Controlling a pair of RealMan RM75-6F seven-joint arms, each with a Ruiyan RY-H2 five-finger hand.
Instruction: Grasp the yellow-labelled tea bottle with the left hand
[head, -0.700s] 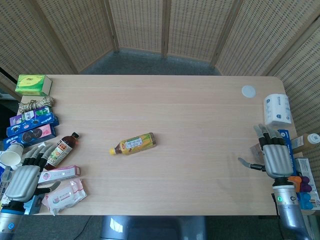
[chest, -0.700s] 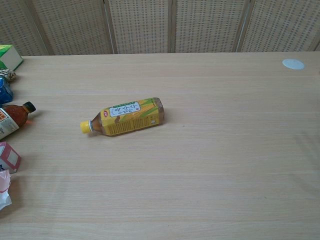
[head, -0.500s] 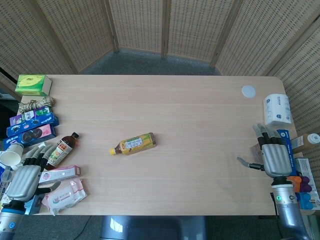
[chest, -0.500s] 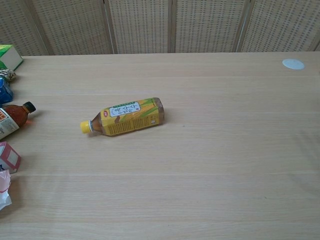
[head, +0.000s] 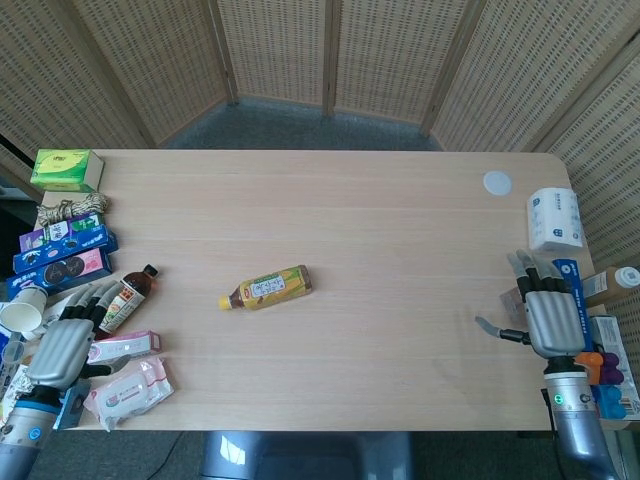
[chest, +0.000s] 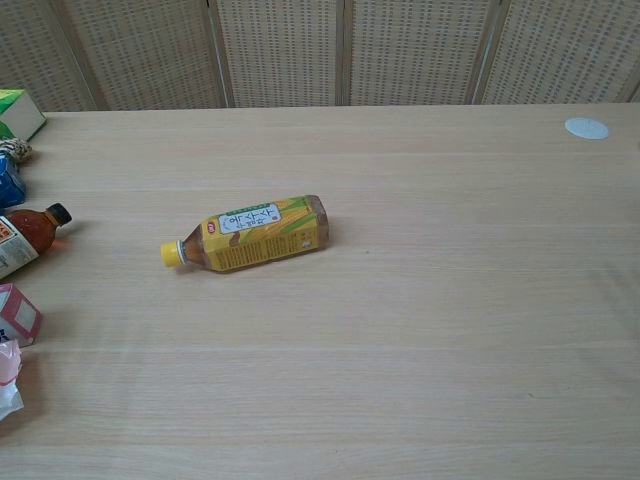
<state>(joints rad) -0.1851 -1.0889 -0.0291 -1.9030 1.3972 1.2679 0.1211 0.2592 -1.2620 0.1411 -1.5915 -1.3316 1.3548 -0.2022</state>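
On its side, tea bottle (head: 267, 288) points cap left; left hand (head: 68, 345) empty, fingers spread.

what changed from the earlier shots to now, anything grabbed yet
The left hand has shifted slightly right and forward from the table's left edge, toward the yellow-labelled tea bottle. It holds nothing. The bottle lies where it was, on its side, and the right hand has not visibly moved.

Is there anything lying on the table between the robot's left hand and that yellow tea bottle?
In the head view, the dark-capped brown bottle and pink box lie beside the left hand; beyond them, bare table reaches the yellow-labelled tea bottle.
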